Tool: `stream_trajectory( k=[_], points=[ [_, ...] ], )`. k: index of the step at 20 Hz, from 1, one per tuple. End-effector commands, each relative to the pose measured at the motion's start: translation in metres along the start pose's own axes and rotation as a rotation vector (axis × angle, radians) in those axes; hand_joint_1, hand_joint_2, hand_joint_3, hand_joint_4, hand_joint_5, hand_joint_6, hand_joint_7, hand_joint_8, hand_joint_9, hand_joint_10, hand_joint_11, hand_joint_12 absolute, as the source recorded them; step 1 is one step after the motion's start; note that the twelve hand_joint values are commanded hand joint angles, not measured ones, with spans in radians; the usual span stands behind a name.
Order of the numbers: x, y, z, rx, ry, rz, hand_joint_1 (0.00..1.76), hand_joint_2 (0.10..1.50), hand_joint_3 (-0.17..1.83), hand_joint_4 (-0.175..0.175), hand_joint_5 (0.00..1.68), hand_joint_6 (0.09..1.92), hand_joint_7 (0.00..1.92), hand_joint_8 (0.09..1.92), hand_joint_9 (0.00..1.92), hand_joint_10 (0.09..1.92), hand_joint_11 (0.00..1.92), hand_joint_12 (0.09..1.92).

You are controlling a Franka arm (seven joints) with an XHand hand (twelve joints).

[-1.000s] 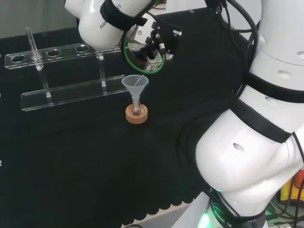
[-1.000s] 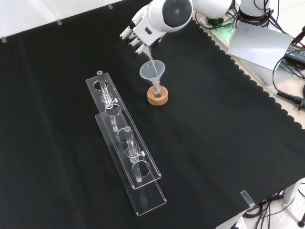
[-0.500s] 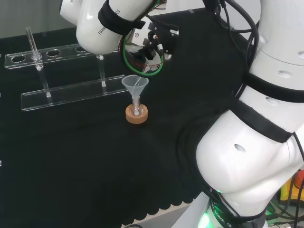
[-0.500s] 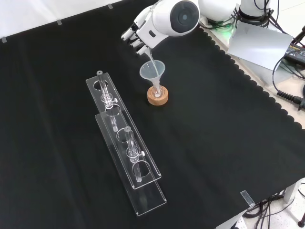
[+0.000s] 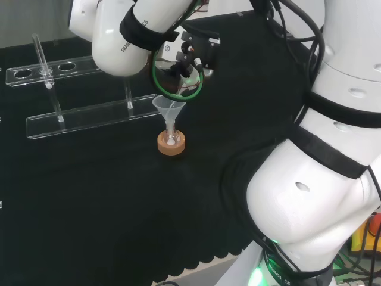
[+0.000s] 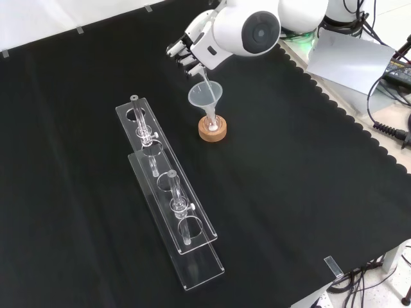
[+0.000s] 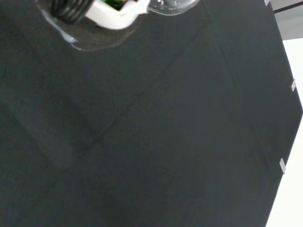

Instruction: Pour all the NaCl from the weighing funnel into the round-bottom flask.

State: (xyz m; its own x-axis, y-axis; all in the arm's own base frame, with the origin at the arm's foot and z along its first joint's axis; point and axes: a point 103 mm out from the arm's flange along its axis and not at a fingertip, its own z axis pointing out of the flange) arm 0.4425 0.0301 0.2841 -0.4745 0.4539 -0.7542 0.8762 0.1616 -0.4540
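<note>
Pouring salt, mid-tip

We've got the hand curled round the weighing funnel, tilted above the wide funnel so grains drop into the round-bottom flask.

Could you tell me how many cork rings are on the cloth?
1. The cork ring stands near the front view's top centre, under the funnel, right of the clear racks. No other shows, though the arm's links could hide one.
</note>
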Motion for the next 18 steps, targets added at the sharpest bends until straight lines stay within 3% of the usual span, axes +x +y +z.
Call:
stream_trajectory(
  k=[1, 18],
  points=[
    [0.004, 0.000, -0.006, -0.003, -0.045, -0.006, 1.06, 0.81, 0.54, 0.175, 1.07, 0.97, 1.01, 0.53, 1.19, 0.33, 0.68, 1.18],
    [0.013, 0.004, -0.027, 0.002, -0.200, -0.025, 1.06, 0.81, 0.54, 0.175, 1.07, 0.98, 1.01, 0.53, 1.19, 0.33, 0.69, 1.18]
  ],
)
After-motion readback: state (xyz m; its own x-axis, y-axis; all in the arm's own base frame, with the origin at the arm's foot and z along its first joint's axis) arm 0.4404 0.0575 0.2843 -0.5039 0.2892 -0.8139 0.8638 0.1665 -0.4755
